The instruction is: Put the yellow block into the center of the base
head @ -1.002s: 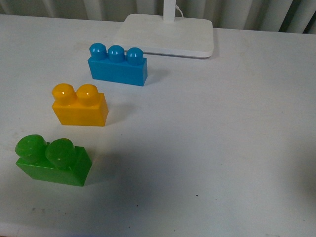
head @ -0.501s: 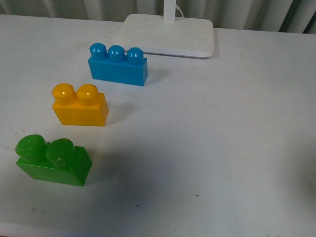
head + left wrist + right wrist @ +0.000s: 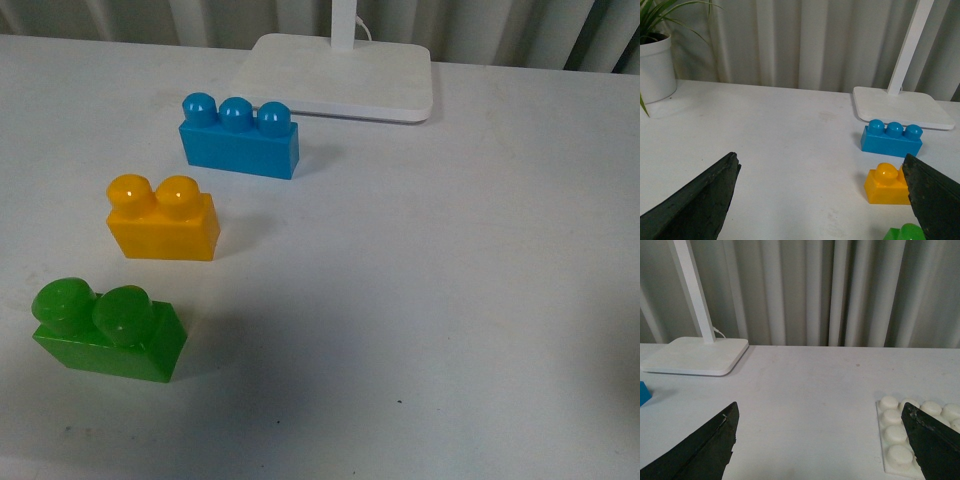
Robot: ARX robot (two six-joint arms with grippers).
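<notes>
The yellow block [image 3: 162, 218] stands upright on the white table, between a blue three-stud brick [image 3: 240, 136] and a green two-stud brick [image 3: 106, 330]. It also shows in the left wrist view [image 3: 886, 184], partly behind one finger. My left gripper [image 3: 825, 200] is open and empty, above the table beside the block. The white studded base [image 3: 900, 445] shows only in the right wrist view, partly behind one finger. My right gripper [image 3: 822, 442] is open and empty over bare table beside the base. Neither gripper shows in the front view.
A smooth white stand plate with an upright post [image 3: 340, 72] sits at the back of the table, behind the blue brick. A white plant pot [image 3: 656, 67] stands on the table in the left wrist view. Grey curtains hang behind the table.
The bricks and stand plate sit very slightly lower in the front view than before. Nothing was taken hold of or let go.
</notes>
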